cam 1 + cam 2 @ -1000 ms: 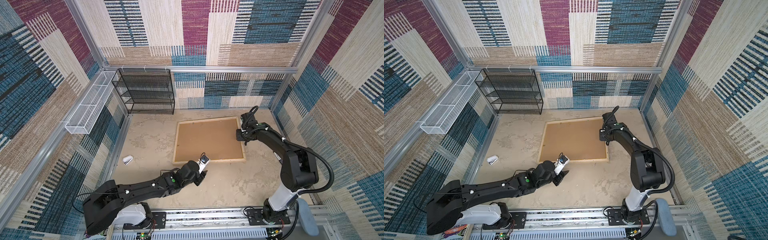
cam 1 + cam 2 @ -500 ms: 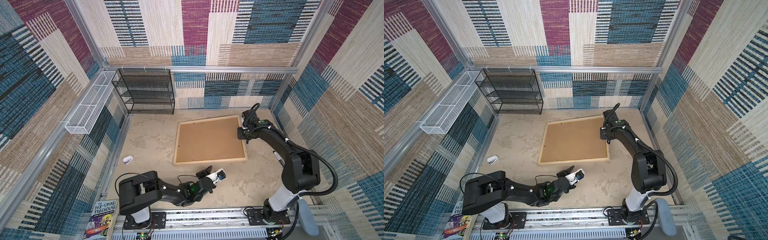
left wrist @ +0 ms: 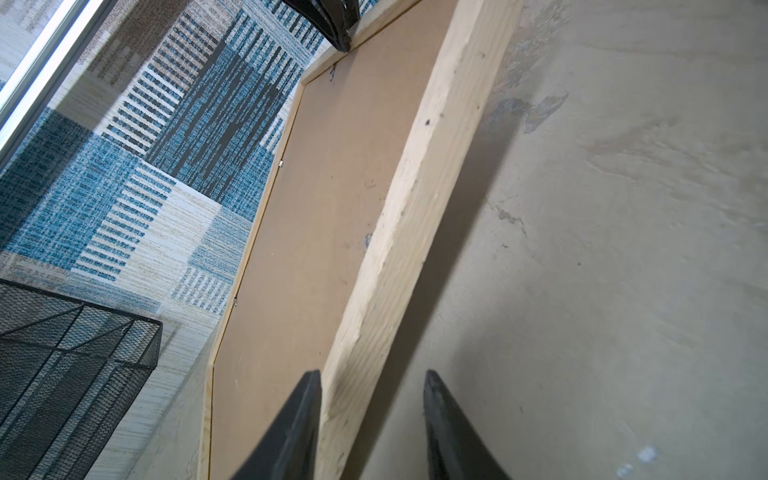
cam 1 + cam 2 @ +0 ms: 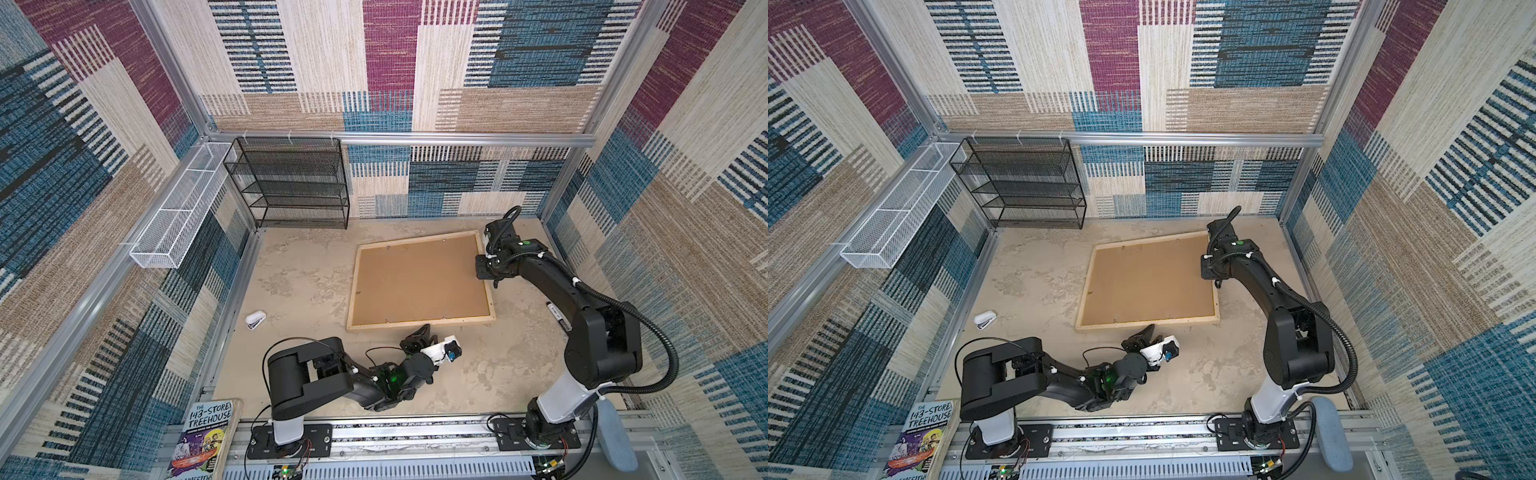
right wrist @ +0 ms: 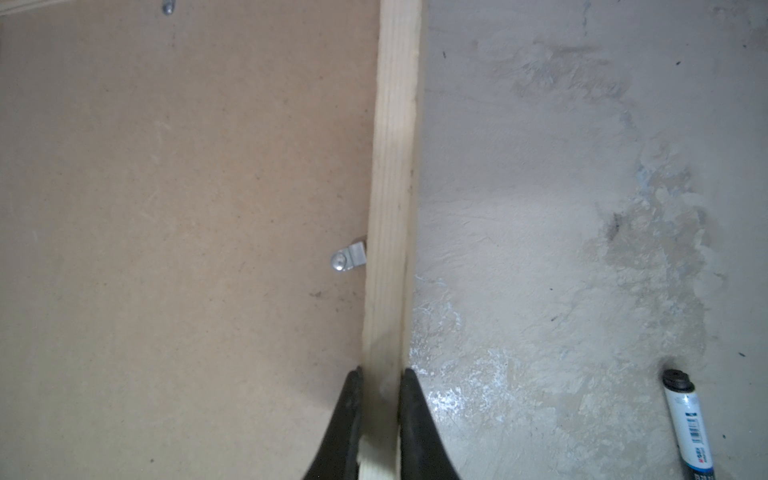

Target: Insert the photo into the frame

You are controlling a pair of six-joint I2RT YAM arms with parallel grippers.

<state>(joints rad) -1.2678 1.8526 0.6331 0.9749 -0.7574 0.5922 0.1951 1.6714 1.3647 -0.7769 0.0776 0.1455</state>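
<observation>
Clamping right rail of frame (image 5: 390,166), right gripper (image 5: 381,372) holds it raised and tilted over table, back up, backing (image 5: 187,208) seated. Left gripper (image 3: 372,374) half open astride near rail, gripping nothing. Photo not visible; possibly under backing. Open table (image 4: 299,266) left of frame; marker (image 5: 685,419) well clear of right rail.

The right gripper (image 5: 380,399) pinches the pale wooden strip of the frame (image 5: 392,166), with a metal clip (image 5: 348,257) on the brown board (image 5: 166,208) beside it and a marker (image 5: 688,424) lying on the table (image 5: 540,249).
</observation>
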